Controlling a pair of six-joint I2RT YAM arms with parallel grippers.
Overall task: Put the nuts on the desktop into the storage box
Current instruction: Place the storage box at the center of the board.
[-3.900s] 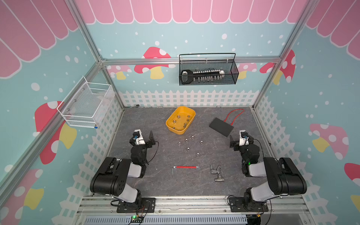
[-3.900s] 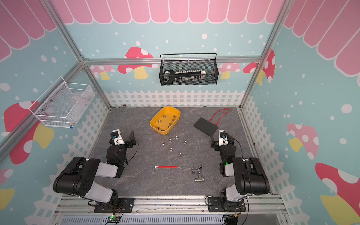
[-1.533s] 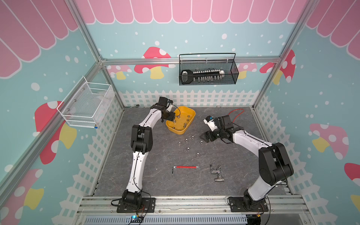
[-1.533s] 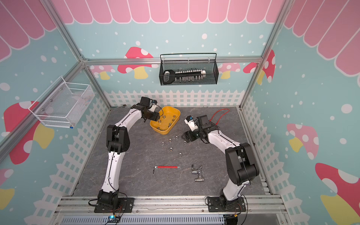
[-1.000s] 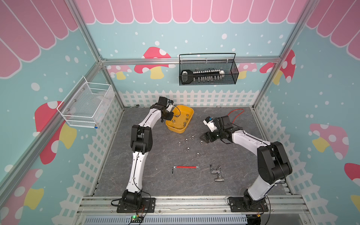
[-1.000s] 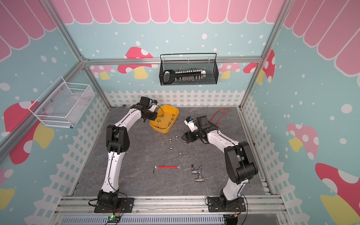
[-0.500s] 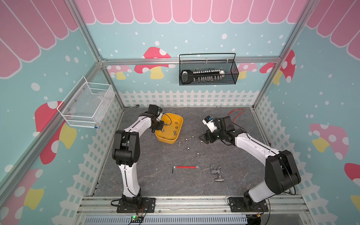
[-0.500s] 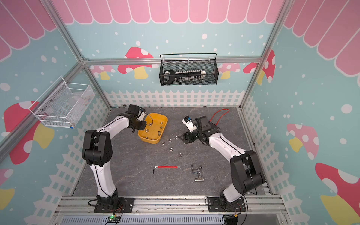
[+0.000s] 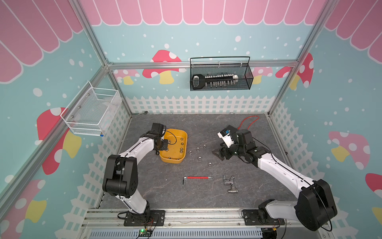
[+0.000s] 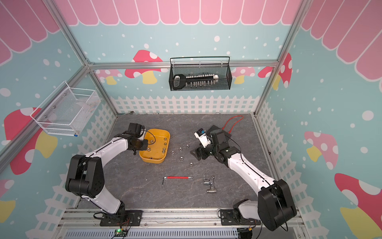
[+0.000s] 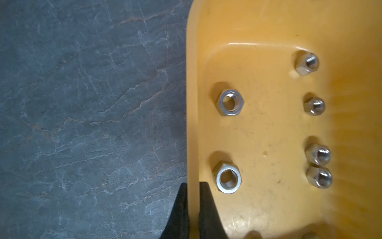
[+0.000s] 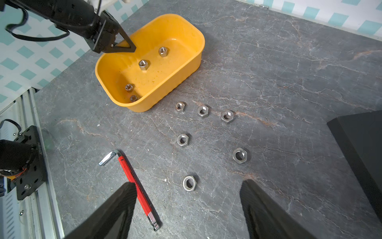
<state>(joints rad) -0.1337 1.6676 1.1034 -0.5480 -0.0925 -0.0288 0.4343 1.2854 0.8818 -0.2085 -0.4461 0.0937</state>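
The yellow storage box (image 9: 172, 160) (image 10: 153, 160) stands on the grey desktop (image 9: 165, 190), left of the middle, with several nuts inside. My left gripper (image 9: 164, 142) (image 10: 146, 145) (image 11: 193, 184) is shut on its left wall (image 11: 192, 103), one finger inside and one outside; the right wrist view shows that grip (image 12: 127, 47) too. Several loose nuts (image 9: 199, 158) (image 10: 181, 158) (image 12: 182, 140) lie on the desktop just right of the box (image 12: 165, 91). My right gripper (image 9: 219, 154) (image 10: 196, 154) (image 12: 188, 183) hovers open beside them, with one nut under the gap.
A red-sleeved hex key (image 9: 197, 177) (image 12: 134, 180) and a silver pipe fitting (image 9: 229, 184) lie nearer the front. A black flat box (image 12: 361, 144) and a red wire (image 9: 248, 122) sit behind the right arm. Mesh baskets (image 9: 220, 78) hang on the walls.
The left gripper has dragged the storage box from the back middle leftward and toward the front. The right gripper has moved in from the right to the loose nuts, staying open.
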